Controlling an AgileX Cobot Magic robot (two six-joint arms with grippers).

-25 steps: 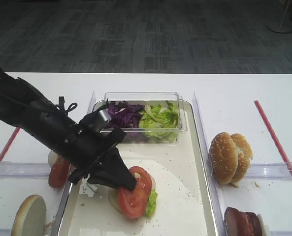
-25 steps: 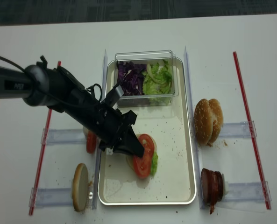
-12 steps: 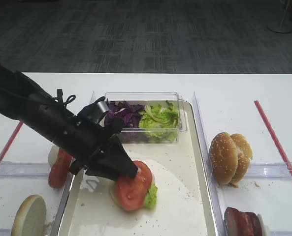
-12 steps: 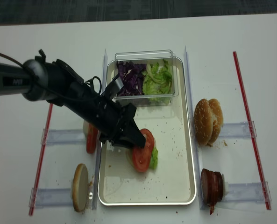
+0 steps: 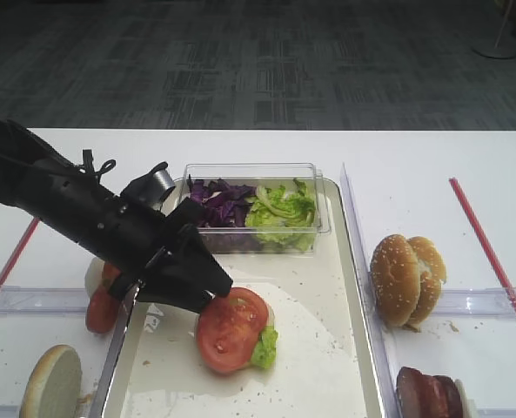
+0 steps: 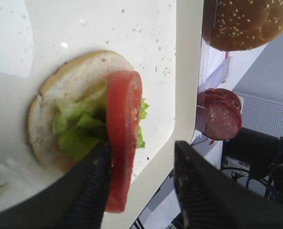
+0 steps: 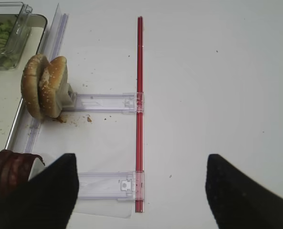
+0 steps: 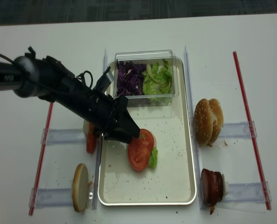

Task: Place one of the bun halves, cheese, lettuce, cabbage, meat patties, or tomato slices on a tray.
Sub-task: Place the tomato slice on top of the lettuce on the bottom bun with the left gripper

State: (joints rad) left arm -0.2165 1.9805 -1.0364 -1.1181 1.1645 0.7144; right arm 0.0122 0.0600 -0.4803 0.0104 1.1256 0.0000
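Observation:
A red tomato slice (image 5: 230, 329) lies tilted on lettuce (image 5: 263, 347) and a bun half (image 6: 65, 86) on the long tray (image 5: 327, 357). My left gripper (image 5: 216, 293) is open at the slice's left edge. In the left wrist view the tomato slice (image 6: 124, 124) leans against one finger (image 6: 91, 191), and the other finger (image 6: 198, 186) stands well apart from it. My right gripper (image 7: 141, 191) is open above bare table, right of the meat patties (image 7: 7, 174) and the standing bun halves (image 7: 43, 90).
A clear box at the tray's far end holds purple cabbage (image 5: 216, 202) and lettuce (image 5: 282, 211). More tomato slices (image 5: 103, 303) and a bun half (image 5: 53, 381) stand in clear rails on the left. A red strip (image 7: 139, 109) runs along the table on the right.
My left gripper has opened and drawn back to the left. The tomato slice it held now rests on the lettuce and bun.

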